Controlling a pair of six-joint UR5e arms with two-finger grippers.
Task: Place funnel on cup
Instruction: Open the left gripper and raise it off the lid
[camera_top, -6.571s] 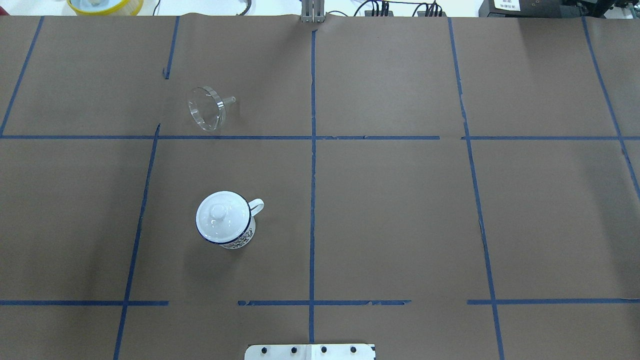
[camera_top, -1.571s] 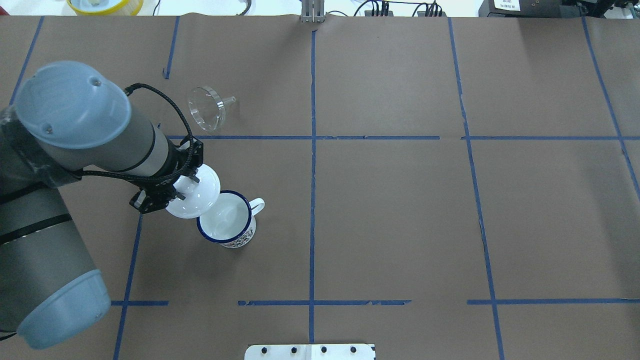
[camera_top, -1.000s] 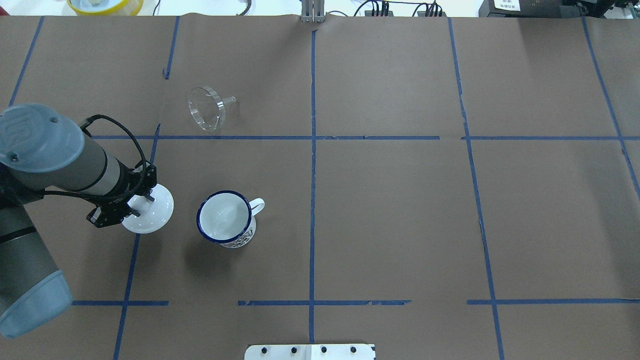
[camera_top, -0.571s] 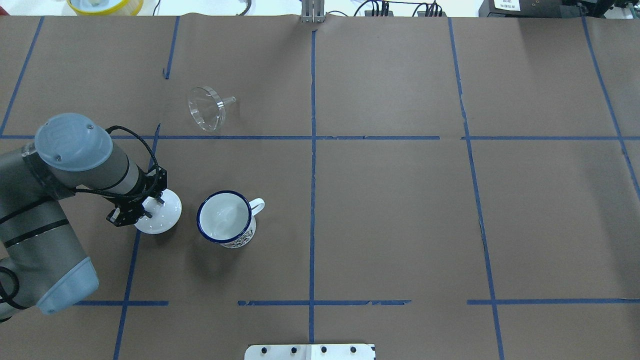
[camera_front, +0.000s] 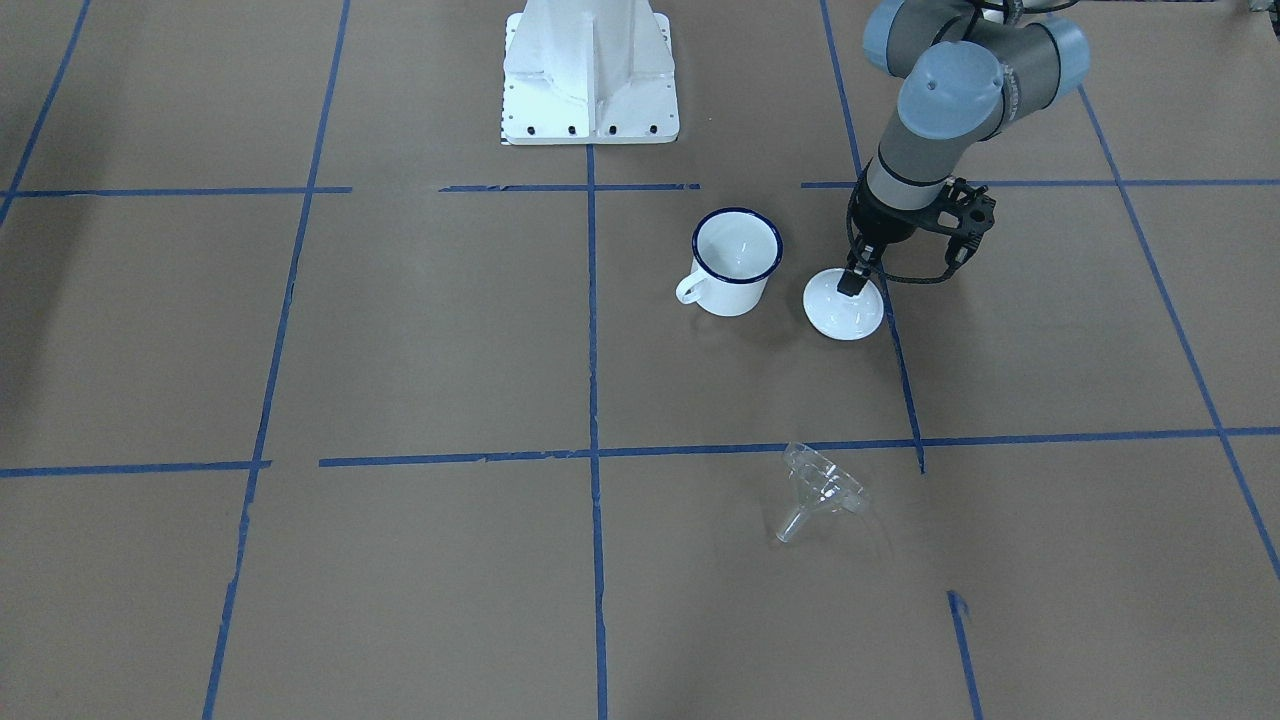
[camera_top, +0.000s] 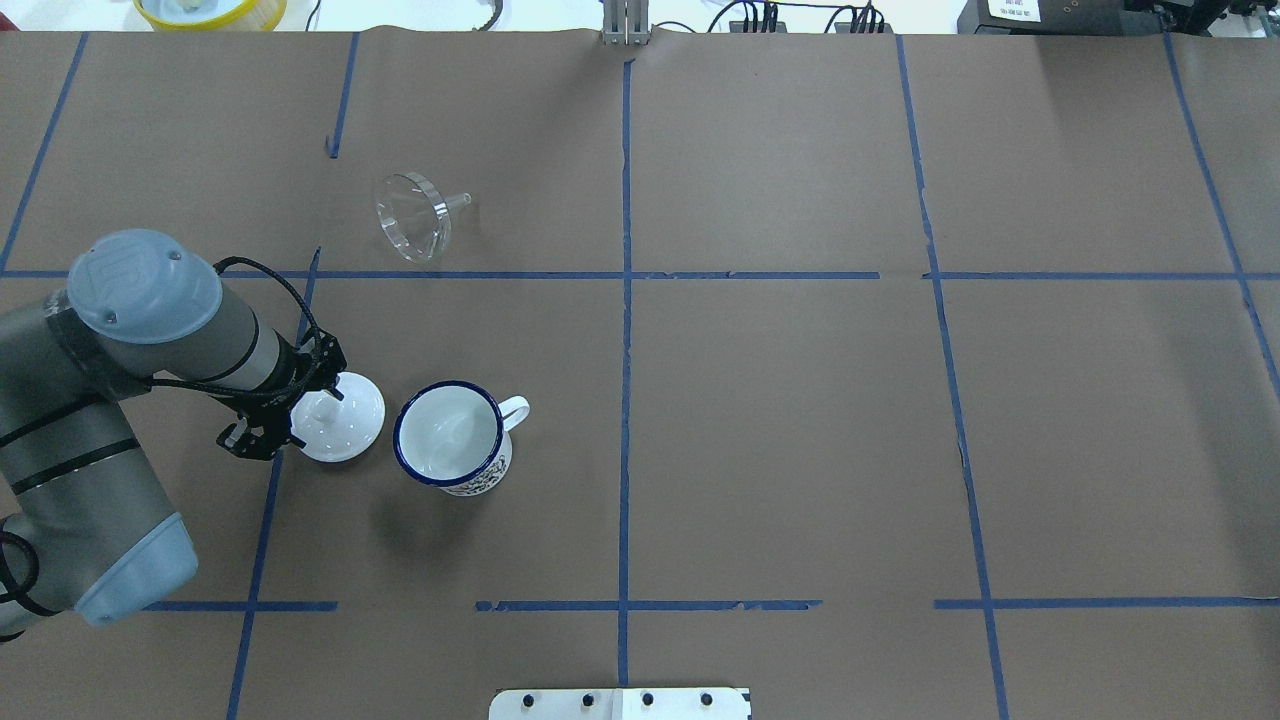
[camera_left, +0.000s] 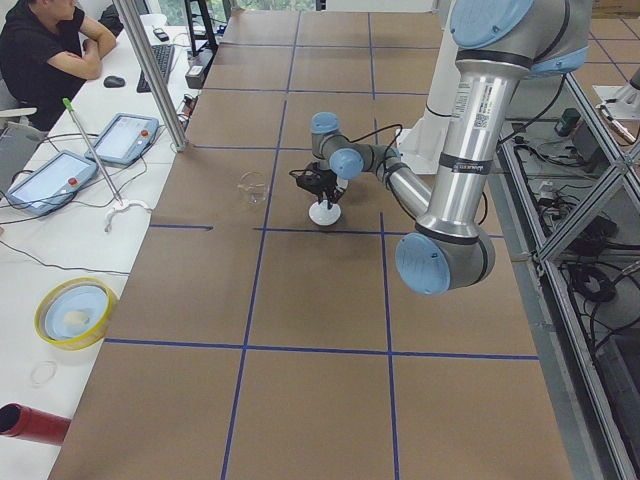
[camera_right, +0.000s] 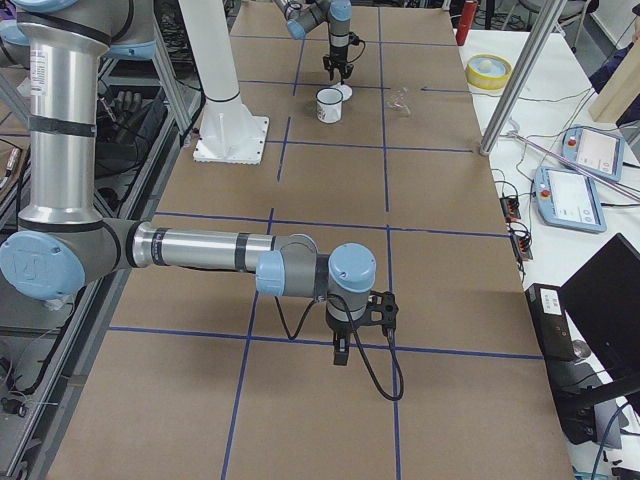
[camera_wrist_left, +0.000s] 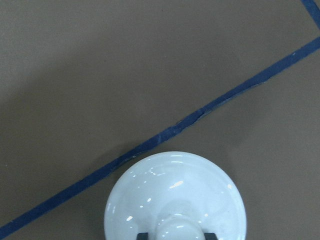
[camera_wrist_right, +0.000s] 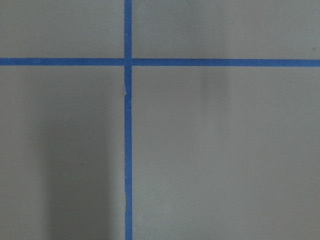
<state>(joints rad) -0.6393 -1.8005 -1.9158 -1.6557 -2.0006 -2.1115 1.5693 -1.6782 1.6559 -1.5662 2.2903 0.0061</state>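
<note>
The clear funnel (camera_top: 412, 217) lies on its side on the brown paper, spout to the right, far from the robot; it also shows in the front view (camera_front: 822, 490). The white cup (camera_top: 448, 435) with a blue rim stands upright and uncovered (camera_front: 735, 262). My left gripper (camera_top: 322, 408) is opening around the knob of the round white lid (camera_top: 350, 432), just left of the cup, low at the table. In the left wrist view the lid (camera_wrist_left: 175, 190) fills the bottom. My right gripper (camera_right: 341, 355) hangs far off over bare paper; it is open.
The white robot base (camera_front: 588, 70) stands at the near table edge. A yellow-rimmed bowl (camera_top: 210, 10) sits off the paper at the far left. A person (camera_left: 45, 50) sits at the side bench with tablets (camera_left: 50, 180).
My left arm came in, lifted the lid off the cup, carried it left, then brought it back right to just beside the cup. The funnel and cup have not moved.
</note>
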